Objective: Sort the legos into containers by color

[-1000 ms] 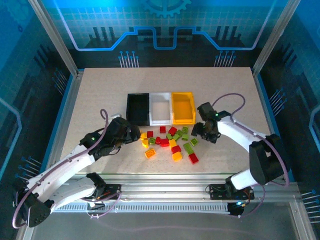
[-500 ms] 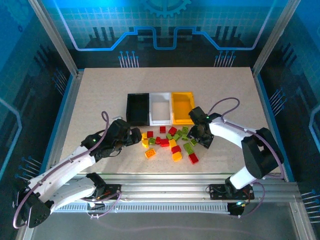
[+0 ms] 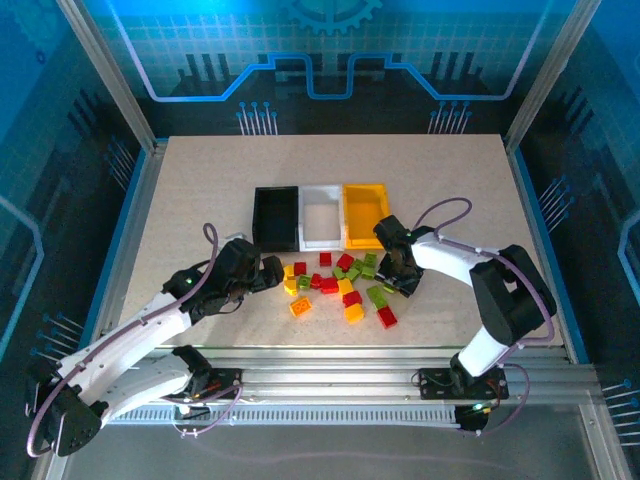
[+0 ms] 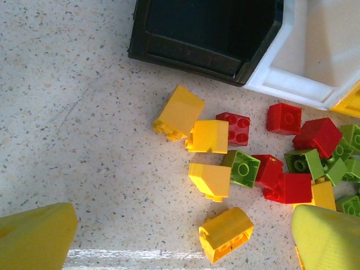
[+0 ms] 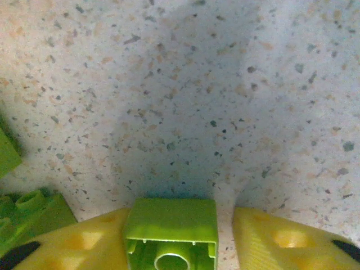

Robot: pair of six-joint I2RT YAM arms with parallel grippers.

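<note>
Right gripper (image 5: 185, 236) loosely straddles green lego (image 5: 169, 225) on speckled table (image 5: 185, 101); left gripper (image 4: 180, 244) gapes wide.

bins (image 3: 321, 188) in a row, bricks (image 3: 329, 285) scattered before them

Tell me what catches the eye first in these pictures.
A bright jumble of red, yellow and green legos lies centre-frame, just in front of a black bin, white bin and yellow bin standing side by side. The right gripper straddles a green brick at the pile's right edge.
</note>
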